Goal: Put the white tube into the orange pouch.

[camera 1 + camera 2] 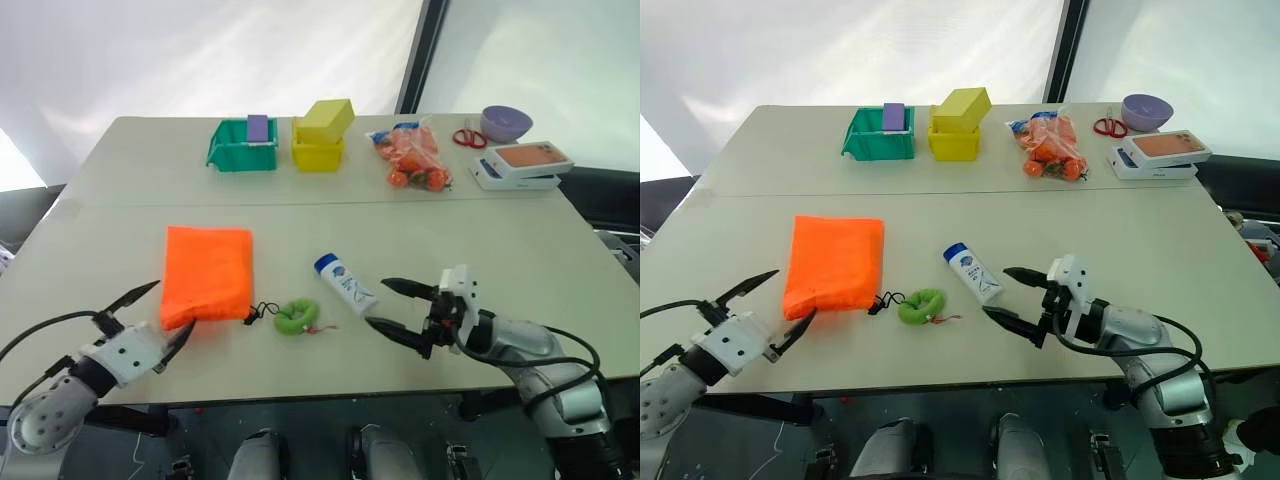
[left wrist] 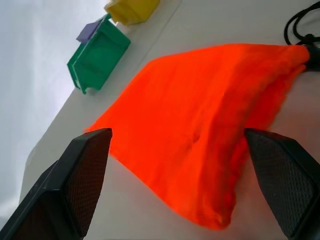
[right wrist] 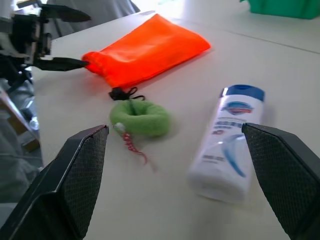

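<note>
A pale grey-beige table (image 1: 330,235) with a seam across its middle stands before a white curtain (image 1: 200,50) split by a dark post (image 1: 425,50). Along the far side sit a green bin (image 1: 240,146) with a purple block (image 1: 258,127) in it, a yellow bin (image 1: 318,150) with a yellow box (image 1: 328,117) tilted on top, a clear bag (image 1: 415,155) of orange items, red scissors (image 1: 468,137), a purple bowl (image 1: 506,123) and a white box (image 1: 520,172) with an orange-faced flat box (image 1: 532,157) on it. On the near half the pouch (image 1: 207,274) lies flat, its gathered mouth at the near right corner, where a black cord (image 1: 262,312) runs to a lime ring (image 1: 296,316). The tube (image 1: 346,282) lies on its side just right of the ring, apart from it, blue cap pointing away toward the far left. The left gripper (image 1: 148,317) hovers at the pouch's near left corner with its fingers (image 2: 82,175) spread wide; one tip is just beside the pouch's near edge, and contact cannot be judged; it holds nothing. The right gripper (image 1: 394,307) hangs just right of the tube's near end, fingers (image 3: 82,170) wide apart and empty, not touching the tube. The left wrist view shows the pouch's wrinkled cloth up close between the fingers, with the bins behind. The right wrist view shows the tube's blue-teal label, a thin reddish thread (image 3: 132,145) trailing from the ring, and the left gripper across the pouch's mouth end.
</note>
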